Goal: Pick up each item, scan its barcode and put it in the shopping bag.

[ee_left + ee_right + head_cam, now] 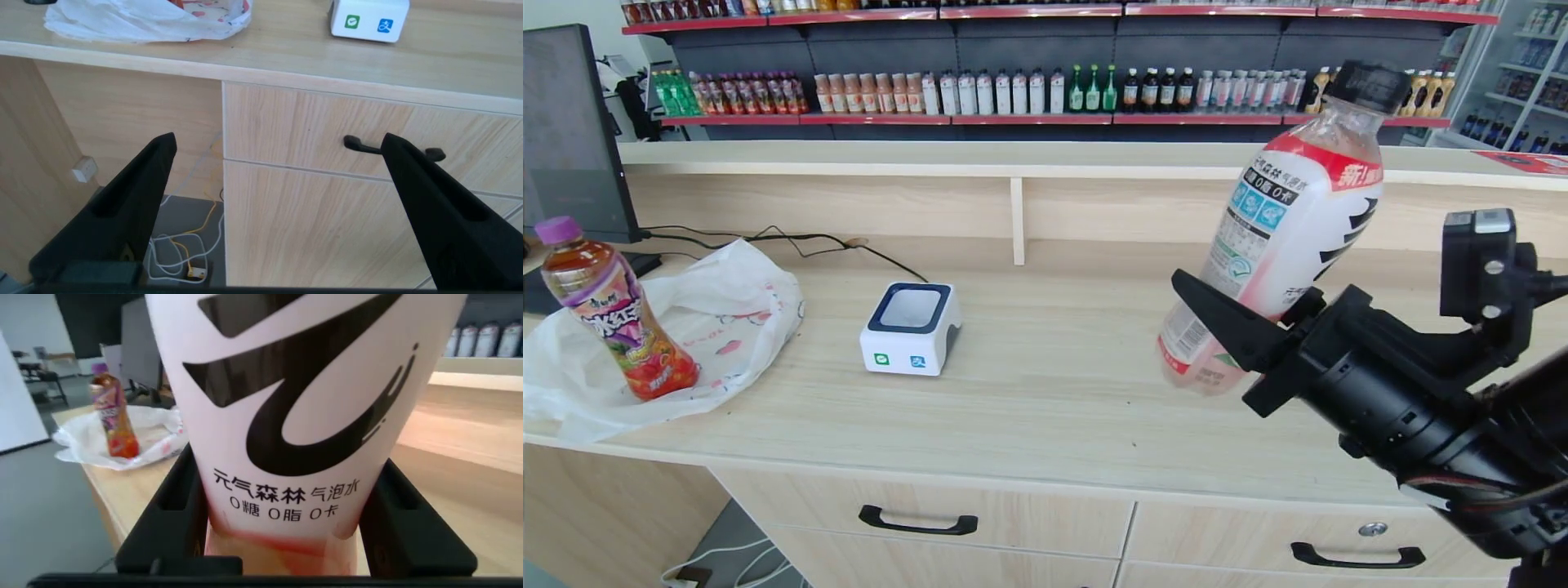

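My right gripper (1250,327) is shut on a pink-and-white drink bottle (1282,229) with a black cap, held tilted above the right part of the wooden counter. In the right wrist view the bottle (302,416) stands between the two black fingers (176,514). A white and blue barcode scanner (911,328) sits mid-counter, left of the held bottle. A white plastic shopping bag (727,318) lies at the counter's left end, with an orange tea bottle (617,314) with a purple cap standing upright on it. My left gripper (278,212) hangs open below counter level, facing the drawers.
A dark monitor (568,131) stands at the back left with cables (768,238) trailing along the counter. A raised wooden ledge (1045,155) runs behind the counter, and shelves of bottles (1045,90) fill the background. Drawers with black handles (918,523) sit under the counter.
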Motion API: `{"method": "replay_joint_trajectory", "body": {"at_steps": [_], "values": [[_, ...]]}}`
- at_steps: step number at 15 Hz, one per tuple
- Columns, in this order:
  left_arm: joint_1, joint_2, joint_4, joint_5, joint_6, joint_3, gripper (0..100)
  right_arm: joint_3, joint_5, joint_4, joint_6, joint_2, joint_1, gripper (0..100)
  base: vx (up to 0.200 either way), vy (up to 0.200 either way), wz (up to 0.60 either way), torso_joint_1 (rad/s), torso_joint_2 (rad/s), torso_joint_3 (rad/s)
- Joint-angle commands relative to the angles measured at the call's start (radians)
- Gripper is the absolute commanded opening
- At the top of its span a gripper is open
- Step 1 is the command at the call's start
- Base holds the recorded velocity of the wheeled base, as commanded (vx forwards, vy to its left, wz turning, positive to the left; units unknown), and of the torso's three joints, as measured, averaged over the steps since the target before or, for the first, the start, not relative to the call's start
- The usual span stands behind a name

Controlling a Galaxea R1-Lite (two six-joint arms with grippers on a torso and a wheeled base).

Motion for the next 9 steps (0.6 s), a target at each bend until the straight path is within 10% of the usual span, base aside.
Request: {"method": "replay_joint_trajectory", "body": {"at_steps": [1, 9], "values": [[0.0, 0.0, 0.0, 0.0, 0.0, 0.0, 100, 0.027, -0.011, -0.002, -0.035, 0.032, -0.091, 0, 0.0, 0.0, 0.0, 0.0, 0.0, 0.0], [0.0, 0.0, 0.0, 0.0, -0.002, 0.0, 100, 0.017, -0.123, -0.002, -0.05, 0.085, -0.359, 0, 0.0, 0.025, 0.0, 0.0, 0.0, 0.0]]}}
